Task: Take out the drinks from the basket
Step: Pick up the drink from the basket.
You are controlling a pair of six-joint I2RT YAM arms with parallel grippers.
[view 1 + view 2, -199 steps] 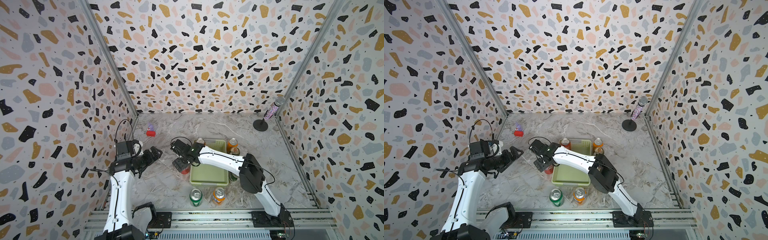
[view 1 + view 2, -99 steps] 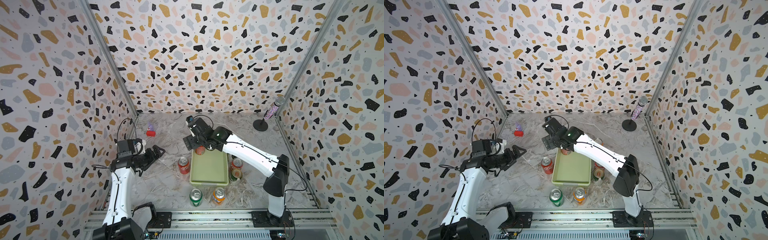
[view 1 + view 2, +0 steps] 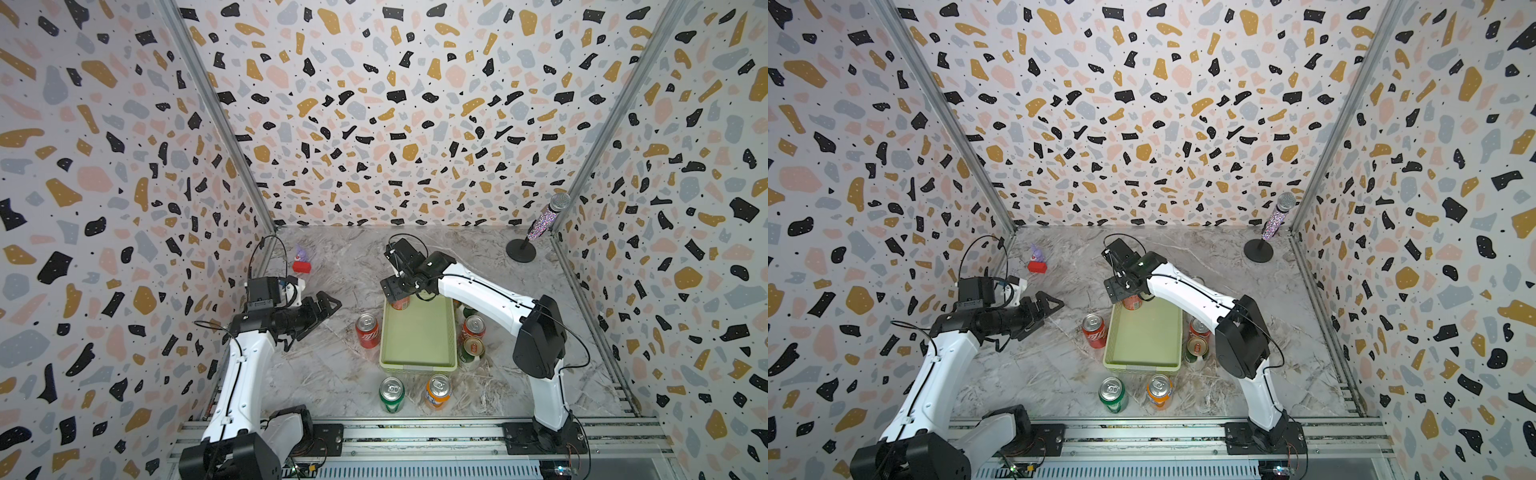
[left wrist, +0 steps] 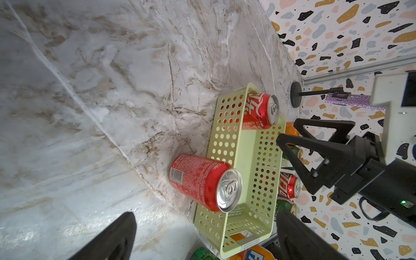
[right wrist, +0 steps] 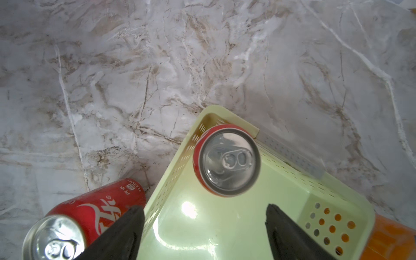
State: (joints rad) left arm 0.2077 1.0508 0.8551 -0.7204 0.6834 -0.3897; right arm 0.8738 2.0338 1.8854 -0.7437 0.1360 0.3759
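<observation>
My right gripper [image 3: 398, 291] hangs over the far left corner of the basket [image 3: 417, 366], near the centre in both top views. My fingers [image 5: 117, 236] are spread wide, and only bare basket floor shows between them. The last red can [image 5: 227, 159] stands upright, tucked into that corner. It sits just ahead of my fingertips and is not yet between them. In a top view the gripper covers most of this can, and only its lower body [image 3: 1132, 303] shows beneath.

My left gripper [image 3: 330, 302], left of centre, hovers above the table with its fingers [image 4: 108, 238] also spread and empty, pointing toward the basket. A second red can [image 3: 367, 330] stands on the marble just beside the basket's left wall. Below the basket in the picture, a bright green can [image 3: 391, 392] and an orange can [image 3: 437, 390] stand side by side. To its right, a third red can [image 3: 473, 327] and a gold-topped green can [image 3: 471, 348] stand close against the wall.
</observation>
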